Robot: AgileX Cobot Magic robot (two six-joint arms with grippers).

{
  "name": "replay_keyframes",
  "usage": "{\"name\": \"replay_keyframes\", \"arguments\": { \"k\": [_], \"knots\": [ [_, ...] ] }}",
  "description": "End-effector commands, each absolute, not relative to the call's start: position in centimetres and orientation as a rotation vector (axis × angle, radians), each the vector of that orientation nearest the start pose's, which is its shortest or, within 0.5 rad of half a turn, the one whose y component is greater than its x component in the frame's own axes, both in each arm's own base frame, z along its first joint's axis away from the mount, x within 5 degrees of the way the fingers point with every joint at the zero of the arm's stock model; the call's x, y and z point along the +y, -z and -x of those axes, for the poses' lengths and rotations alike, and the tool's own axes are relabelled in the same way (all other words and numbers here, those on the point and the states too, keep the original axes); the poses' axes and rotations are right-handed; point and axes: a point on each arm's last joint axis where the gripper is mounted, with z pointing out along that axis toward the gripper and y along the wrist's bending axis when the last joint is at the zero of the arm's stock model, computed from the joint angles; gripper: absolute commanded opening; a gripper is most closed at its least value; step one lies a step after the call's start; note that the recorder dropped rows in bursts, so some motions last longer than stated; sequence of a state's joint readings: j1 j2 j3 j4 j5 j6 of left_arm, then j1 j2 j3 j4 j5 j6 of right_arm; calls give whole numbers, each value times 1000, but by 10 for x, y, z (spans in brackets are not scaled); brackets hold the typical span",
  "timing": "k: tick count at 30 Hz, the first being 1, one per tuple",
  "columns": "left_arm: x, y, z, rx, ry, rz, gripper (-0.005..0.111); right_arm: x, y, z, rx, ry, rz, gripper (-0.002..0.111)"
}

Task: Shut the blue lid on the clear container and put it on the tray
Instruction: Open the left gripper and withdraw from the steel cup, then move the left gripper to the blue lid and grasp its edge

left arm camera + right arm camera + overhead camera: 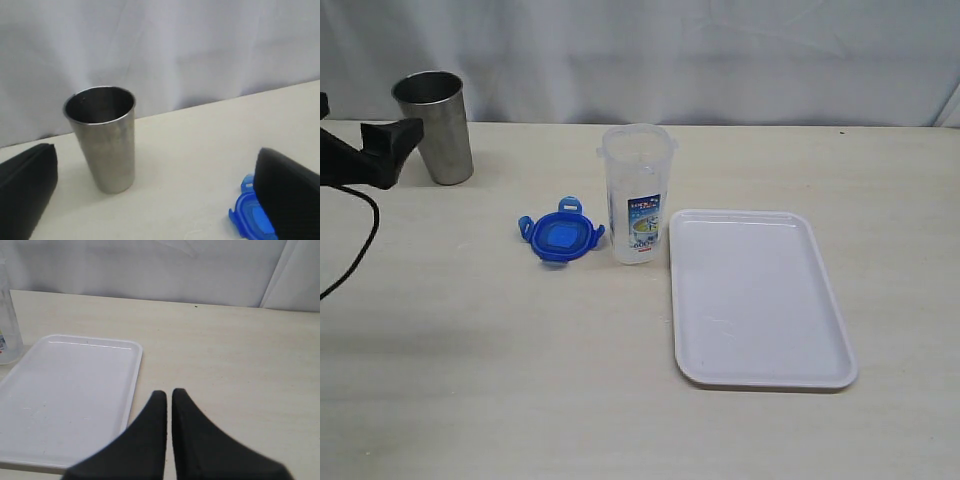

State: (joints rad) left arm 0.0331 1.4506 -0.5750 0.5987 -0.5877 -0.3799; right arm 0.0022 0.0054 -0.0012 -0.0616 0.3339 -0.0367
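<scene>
The blue lid (558,234) lies flat on the table, its flaps spread, just left of the clear container (638,195). The container stands upright and uncovered beside the white tray (755,295), which has nothing on it. My left gripper (156,152) is open wide at the table's far left, one black finger (392,140) showing beside the steel cup. An edge of the blue lid (250,215) peeks past one finger. My right gripper (169,392) is shut on nothing, over bare table just off the tray (75,390). It is outside the exterior view.
A tapered steel cup (435,127) stands at the back left, close to my left gripper. A black cable (360,250) loops down the left edge. A white curtain backs the table.
</scene>
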Motion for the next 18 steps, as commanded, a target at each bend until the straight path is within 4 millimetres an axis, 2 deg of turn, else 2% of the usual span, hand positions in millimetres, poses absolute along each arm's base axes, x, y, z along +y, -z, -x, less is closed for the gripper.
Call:
{"name": "replay_keyframes", "arguments": {
  "k": [1,6,13,16,18],
  "knots": [
    [-21,-244,-278,1952,61,-285,104,-2,-183,-54,1819,82,74,4],
    [-39,-237,-276,2129,-35,-359,104,-2,-183,-54,1819,82,74,4],
    [-83,-221,-274,2137,61,-544,104,-2,-183,-54,1819,82,74,4],
    [-96,-210,-273,2186,100,-549,104,-2,-183,-54,1819,82,74,4],
    [-103,-202,-274,2206,142,-533,99,-2,-183,-54,1819,82,74,4]
  ]
}}
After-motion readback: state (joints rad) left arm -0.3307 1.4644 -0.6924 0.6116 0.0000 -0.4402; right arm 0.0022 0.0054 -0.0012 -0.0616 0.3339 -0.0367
